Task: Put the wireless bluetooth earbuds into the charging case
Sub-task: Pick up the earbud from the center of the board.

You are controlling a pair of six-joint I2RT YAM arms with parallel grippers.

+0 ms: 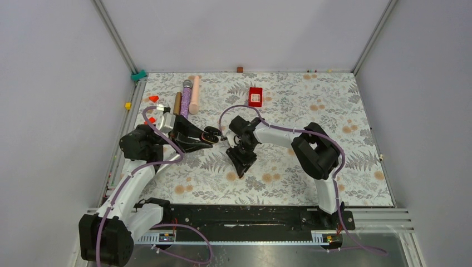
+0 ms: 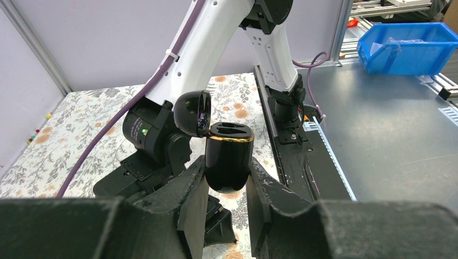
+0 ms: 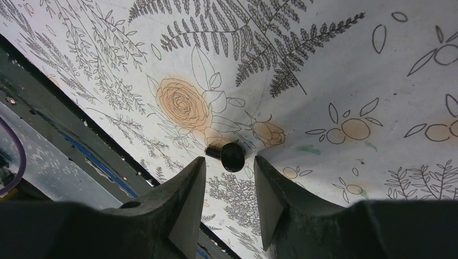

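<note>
One black earbud is all that shows of the set. It's lying on the flowered cloth around the middle of the surface, a bit toward the near edge. The right gripper is down over it with its jaws apart, a finger on either side and a sliver of gap on both. Beside it the left gripper is clamped on the charging case, which is black with a gold rim, has its lid flipped up and is held off the cloth. The right arm's wrist is right next to the case, so it's tight in there. The right half of the surface and the strip along the near edge are just bare cloth.

The clutter sits toward the far left corner: a purple microphone, a pink cylinder, a brown cylinder and an orange block. A red box is near the middle of the far edge. All of it is well apart from the grippers. A yellow block sits off the cloth by the left edge.

From overhead the earbud is hidden under the right gripper and the case is just a dark blob. What's in the case's two sockets is hard to make out.
</note>
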